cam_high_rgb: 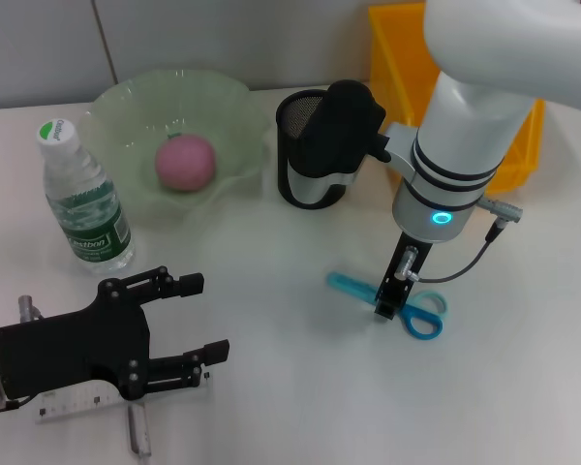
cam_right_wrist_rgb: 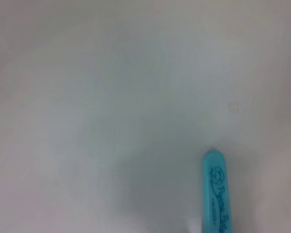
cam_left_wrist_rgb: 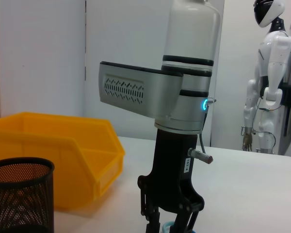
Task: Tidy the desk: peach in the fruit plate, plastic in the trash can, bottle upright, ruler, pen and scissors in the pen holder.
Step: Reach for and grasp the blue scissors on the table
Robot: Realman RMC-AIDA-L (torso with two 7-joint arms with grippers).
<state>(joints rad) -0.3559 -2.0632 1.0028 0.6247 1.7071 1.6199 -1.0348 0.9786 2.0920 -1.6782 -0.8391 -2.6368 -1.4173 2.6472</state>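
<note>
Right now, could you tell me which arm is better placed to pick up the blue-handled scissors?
The right gripper: it is already down over the blue-handled scissors lying flat beside the black mesh pen holder. The left gripper hovers open farther away, over the clear ruler.

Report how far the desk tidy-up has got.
Done: peach lies in the fruit plate, bottle stands upright. In hand: right pincer is down on the scissors. Left: ruler beneath the open left pincer, and getting everything into the pen holder.
</note>
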